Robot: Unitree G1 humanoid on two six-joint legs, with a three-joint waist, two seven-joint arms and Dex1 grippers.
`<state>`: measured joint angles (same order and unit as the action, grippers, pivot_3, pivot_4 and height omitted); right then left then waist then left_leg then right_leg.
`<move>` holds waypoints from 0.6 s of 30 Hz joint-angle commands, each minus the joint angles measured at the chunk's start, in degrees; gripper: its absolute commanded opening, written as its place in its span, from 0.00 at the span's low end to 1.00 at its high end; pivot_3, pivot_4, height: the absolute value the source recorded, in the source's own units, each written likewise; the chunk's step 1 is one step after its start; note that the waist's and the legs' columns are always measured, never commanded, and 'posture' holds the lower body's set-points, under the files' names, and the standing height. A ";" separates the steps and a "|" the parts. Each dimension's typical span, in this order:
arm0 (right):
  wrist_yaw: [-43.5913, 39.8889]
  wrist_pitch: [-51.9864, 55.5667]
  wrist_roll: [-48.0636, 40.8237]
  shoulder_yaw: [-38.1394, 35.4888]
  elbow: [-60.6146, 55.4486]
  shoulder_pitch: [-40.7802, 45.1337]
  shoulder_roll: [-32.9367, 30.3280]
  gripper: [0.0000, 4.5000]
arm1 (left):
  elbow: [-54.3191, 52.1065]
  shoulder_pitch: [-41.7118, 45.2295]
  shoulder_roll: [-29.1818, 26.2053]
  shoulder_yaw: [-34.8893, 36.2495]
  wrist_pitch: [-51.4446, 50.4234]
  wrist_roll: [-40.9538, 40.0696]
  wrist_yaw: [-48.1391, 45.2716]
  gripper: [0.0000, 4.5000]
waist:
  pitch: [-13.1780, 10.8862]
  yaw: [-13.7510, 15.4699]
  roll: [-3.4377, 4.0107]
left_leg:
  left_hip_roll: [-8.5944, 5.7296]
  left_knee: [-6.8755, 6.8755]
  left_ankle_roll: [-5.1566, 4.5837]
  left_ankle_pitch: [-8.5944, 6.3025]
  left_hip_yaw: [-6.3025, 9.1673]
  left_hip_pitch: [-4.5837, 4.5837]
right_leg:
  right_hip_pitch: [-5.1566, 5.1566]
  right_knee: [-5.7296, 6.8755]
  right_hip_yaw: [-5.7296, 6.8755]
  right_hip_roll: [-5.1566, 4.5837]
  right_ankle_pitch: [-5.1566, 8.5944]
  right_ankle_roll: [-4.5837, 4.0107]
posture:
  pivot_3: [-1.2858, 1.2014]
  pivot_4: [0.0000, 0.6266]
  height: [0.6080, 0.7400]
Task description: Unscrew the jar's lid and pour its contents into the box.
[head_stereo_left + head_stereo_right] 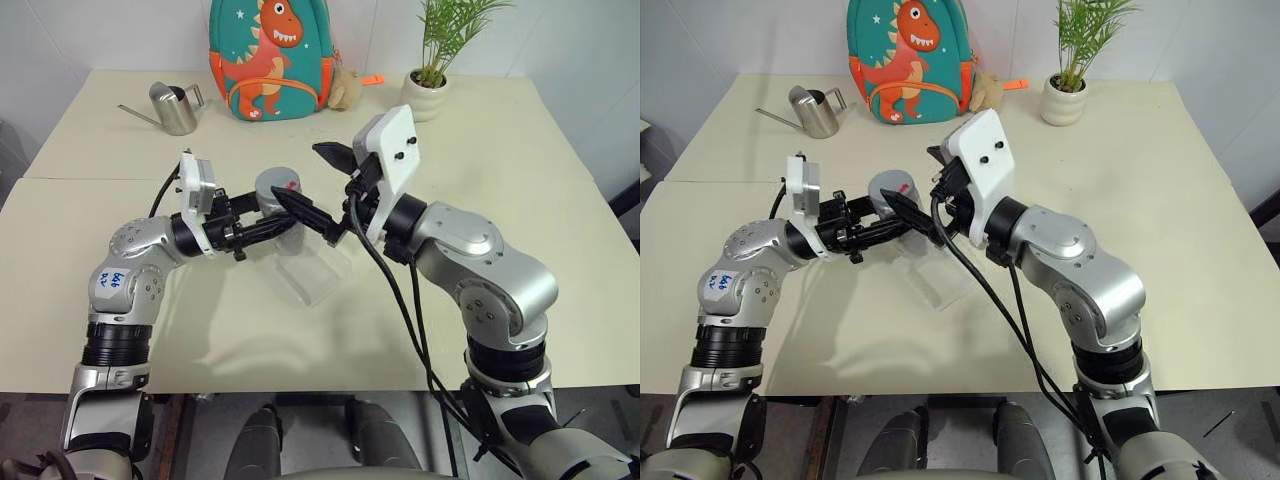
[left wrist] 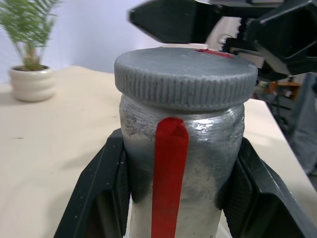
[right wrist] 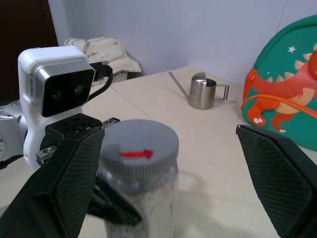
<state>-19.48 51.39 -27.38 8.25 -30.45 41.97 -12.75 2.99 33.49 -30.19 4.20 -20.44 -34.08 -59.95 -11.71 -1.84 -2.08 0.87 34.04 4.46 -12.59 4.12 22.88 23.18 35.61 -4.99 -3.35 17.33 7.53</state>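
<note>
Setting: pale cream bench (image 1: 520, 200) against a white wall; along the far edge, left to right, steel watering can (image 1: 176, 107), dinosaur backpack (image 1: 270, 58), small plush toy (image 1: 345, 90), potted plant (image 1: 430, 85).

Left claw (image 1: 268, 226): clenched on the jar (image 2: 181, 148), one black finger on each side of the body below the cap; reaching in from the left, roughly level.

Jar: held off the bench at centre, upright, long axis vertical, red stripe facing the left wrist.

Lid (image 3: 139, 148): seated on the jar, ribbed edge intact, red mark on top; not yet loosened, by the look of it.

Contents: not discernible through the jar wall.

Box (image 1: 312, 272): clear tray on the bench directly beneath and just in front of the jar; hard to make out anything inside.

Right claw (image 1: 318, 190): spread wide, holding nothing; coming in from the right, one finger above and behind the lid, the other low and in front, neither touching.

Key relation: lid sits straight ahead of the right claw, between its parted fingers; turning axis runs up through the jar, across the line the claw points along.

Nearer arm: right, for the lid; left already occupied as the clamp.

Step in hand: likely closing the right claw around the lid's rim, then twisting.

Risk: jar slipping round in the left grip once the twist starts.
</note>
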 commanded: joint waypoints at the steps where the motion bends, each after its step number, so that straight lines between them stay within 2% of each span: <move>1: 0.71 -0.56 0.12 0.45 -2.72 0.26 0.61 1.00 | -1.26 1.62 0.04 0.18 0.44 -0.01 -0.76 0.44 | 0.00 0.01 0.00 | 0.00 0.02 -0.01 0.01 0.00 0.13 | 0.14 0.05 0.00 0.00 0.00 0.00 | 0.52 0.24 1.00; 18: -0.13 -1.87 0.66 2.58 -2.47 -0.46 0.56 1.00 | -1.87 1.84 -0.31 -0.18 0.58 0.75 -1.95 0.44 | 0.00 0.02 0.00 | 0.00 0.04 -0.01 0.03 0.00 0.33 | 0.36 0.12 0.00 0.00 -0.01 0.01 | 0.52 0.24 1.00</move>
<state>-19.42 51.09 -26.89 10.93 -30.85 41.34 -12.49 2.97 34.52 -30.09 3.64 -20.30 -33.40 -61.47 -11.71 -1.81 -2.08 0.86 34.08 4.45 -12.56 4.12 23.21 23.54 35.74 -4.99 -3.35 17.33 7.53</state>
